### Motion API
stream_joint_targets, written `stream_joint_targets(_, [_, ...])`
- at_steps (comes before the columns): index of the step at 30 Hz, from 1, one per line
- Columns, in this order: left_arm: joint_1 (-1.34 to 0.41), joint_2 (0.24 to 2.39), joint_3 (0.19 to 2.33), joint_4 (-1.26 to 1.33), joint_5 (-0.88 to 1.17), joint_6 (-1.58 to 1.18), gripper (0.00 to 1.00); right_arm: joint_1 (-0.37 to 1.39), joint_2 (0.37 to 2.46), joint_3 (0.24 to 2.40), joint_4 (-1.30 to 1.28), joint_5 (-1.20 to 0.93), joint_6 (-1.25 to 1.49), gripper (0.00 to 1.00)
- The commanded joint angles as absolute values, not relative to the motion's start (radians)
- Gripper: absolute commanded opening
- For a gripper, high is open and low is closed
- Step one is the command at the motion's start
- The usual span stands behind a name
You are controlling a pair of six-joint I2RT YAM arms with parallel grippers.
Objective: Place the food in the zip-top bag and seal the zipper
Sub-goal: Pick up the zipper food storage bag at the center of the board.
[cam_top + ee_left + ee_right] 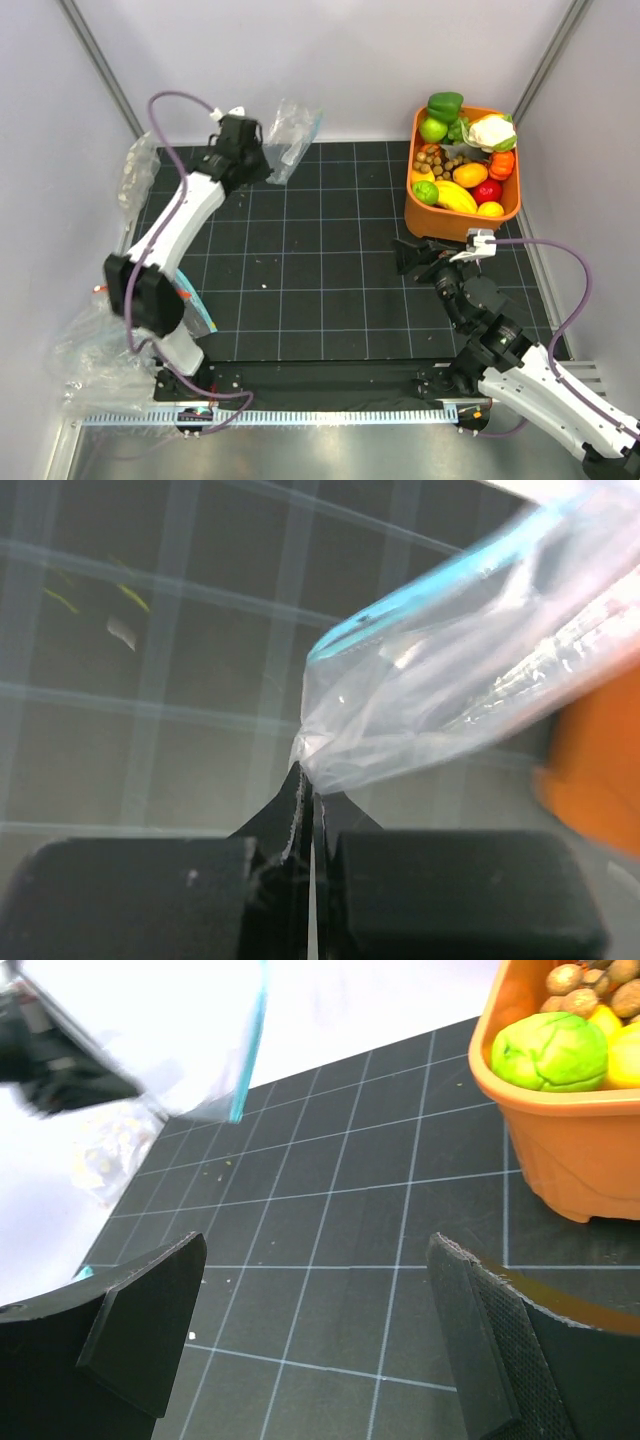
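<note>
Clutter of spare clear bags (95, 350) lies at the near left corner of the gridded mat (320, 290). Further in on the right, the right gripper (415, 257) hovers well up with its jaws spread wide and nothing between them, just on the near side of the orange bin (462, 226). Inside the bin, the lime-green fruit (425, 192) sits in the near left corner, closest to those jaws, and the orange-yellow fruit (470, 175) lies just beyond it among other toy produce. At the far left, the left gripper (250, 150) is clamped on a corner of the zip-top bag (292, 140), holding it off the mat. The teal zipper (420, 592) runs along the bag's edge, but I cannot tell whether the mouth is parted. Nothing appears bagged, so the step in hand looks like readying the bag with the left gripper. Fetching the first fruit will then call for the right gripper to clear the bin wall, close gently on the glossy lime-green fruit and carry it across to the bag's mouth
</note>
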State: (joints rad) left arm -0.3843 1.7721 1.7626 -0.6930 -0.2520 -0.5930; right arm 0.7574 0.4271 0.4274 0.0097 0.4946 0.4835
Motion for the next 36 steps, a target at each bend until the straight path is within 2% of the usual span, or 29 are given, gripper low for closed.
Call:
stream_joint_targets(1, [-0.385, 1.581, 1.538, -0.502, 0.182, -0.82, 0.0, 0.758, 0.407, 0.445, 0.006, 0.554, 0.465, 1.0])
stream_joint_targets(4, [-0.437, 1.496, 1.283, -0.317, 0.297, -0.906, 0.0, 0.759, 0.373, 0.442, 0.006, 0.564, 0.463, 1.0])
stream_joint_targets(7, [-0.494, 1.486, 1.218, -0.261, 0.362, -0.925, 0.0, 0.758, 0.362, 0.433, 0.006, 0.572, 0.463, 1.0])
stream_joint_targets(14, [-0.597, 1.641, 1.072, 0.141, 0.572, -1.058, 0.0, 0.758, 0.391, 0.437, 0.006, 0.591, 0.459, 0.99])
stream_joint_targets(18, [-0.6, 1.723, 1.048, 0.238, 0.585, -1.046, 0.03, 0.758, 0.411, 0.442, 0.006, 0.588, 0.46, 1.0])
stream_joint_targets(24, [-0.603, 1.665, 1.013, 0.121, 0.49, -0.922, 0.09, 0.758, 0.44, 0.445, 0.006, 0.581, 0.463, 1.0])
stream_joint_targets(26, [-0.603, 1.617, 0.97, 0.126, 0.468, -0.908, 0.08, 0.756, 0.442, 0.446, 0.006, 0.577, 0.463, 1.0])
stream_joint_targets(32, [-0.63, 1.528, 0.973, 0.138, 0.543, -0.864, 0.04, 0.758, 0.43, 0.451, 0.006, 0.58, 0.46, 1.0])
stream_joint_targets(36, [-0.657, 1.557, 0.989, 0.202, 0.699, -0.903, 0.01, 0.758, 0.431, 0.448, 0.006, 0.592, 0.459, 1.0])
